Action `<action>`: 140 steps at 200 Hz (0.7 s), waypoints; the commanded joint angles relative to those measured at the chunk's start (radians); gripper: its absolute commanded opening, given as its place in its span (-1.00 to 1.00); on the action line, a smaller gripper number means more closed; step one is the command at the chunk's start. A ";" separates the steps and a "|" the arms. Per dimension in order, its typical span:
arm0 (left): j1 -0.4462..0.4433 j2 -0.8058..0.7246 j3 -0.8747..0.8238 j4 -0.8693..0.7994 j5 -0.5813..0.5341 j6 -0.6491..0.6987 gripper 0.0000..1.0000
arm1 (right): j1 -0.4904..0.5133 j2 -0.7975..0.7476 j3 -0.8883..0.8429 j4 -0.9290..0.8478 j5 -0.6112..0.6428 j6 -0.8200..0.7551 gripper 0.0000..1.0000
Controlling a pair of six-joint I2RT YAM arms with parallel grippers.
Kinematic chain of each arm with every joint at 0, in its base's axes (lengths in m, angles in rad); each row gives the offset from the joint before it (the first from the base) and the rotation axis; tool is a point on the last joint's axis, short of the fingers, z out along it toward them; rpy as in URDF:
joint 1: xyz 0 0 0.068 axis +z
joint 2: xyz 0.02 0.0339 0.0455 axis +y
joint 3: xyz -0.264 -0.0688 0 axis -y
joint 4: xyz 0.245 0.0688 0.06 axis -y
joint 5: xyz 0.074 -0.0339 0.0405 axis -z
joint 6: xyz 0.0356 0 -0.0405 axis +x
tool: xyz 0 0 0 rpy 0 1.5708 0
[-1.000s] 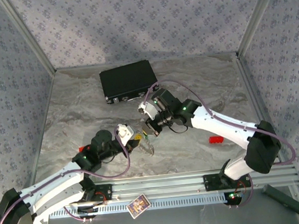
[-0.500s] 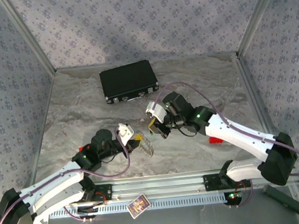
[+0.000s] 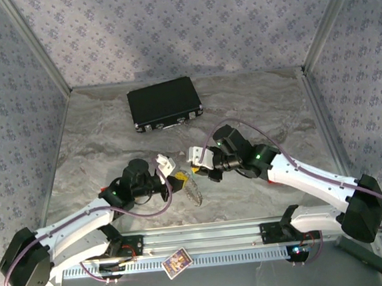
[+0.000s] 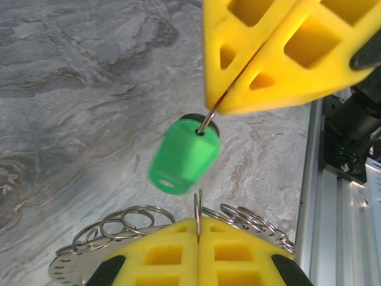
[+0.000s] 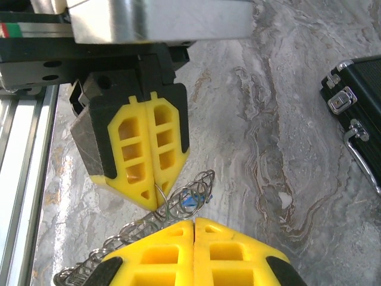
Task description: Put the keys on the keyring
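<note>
Where the two arms meet above mid-table, green key [image 4: 181,156]: hangs in the air from a thin metal wire pinched in the closed right gripper [image 4: 225,101]. Keyring [image 4: 119,225]: just below the key, one ring clamped upright between the shut pads of the left gripper [image 4: 197,232], over marbled table [image 4: 71,89]. Black case [image 3: 164,103]: far side, well apart

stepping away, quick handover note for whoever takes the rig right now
Left gripper: fingers shut on the keyring.
Right gripper: fingers shut on the thin wire loop of the green key, which hangs close to the keyring, not touching it.
A blue bit shows among the keyring's metal pieces; cannot tell if it is threaded.
Done: ring and green key both held. Left: thread the green key on, check the blue one.
</note>
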 commanded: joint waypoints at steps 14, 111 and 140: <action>0.007 0.020 0.059 0.081 0.093 -0.001 -1.00 | 0.023 -0.035 -0.013 -0.018 -0.043 -0.079 -1.00; 0.011 0.049 0.082 0.062 0.131 -0.003 -1.00 | 0.076 -0.066 -0.037 -0.028 0.087 -0.135 -1.00; 0.011 0.046 0.082 0.053 0.126 -0.003 -1.00 | 0.075 -0.083 -0.045 -0.030 0.127 -0.113 -1.00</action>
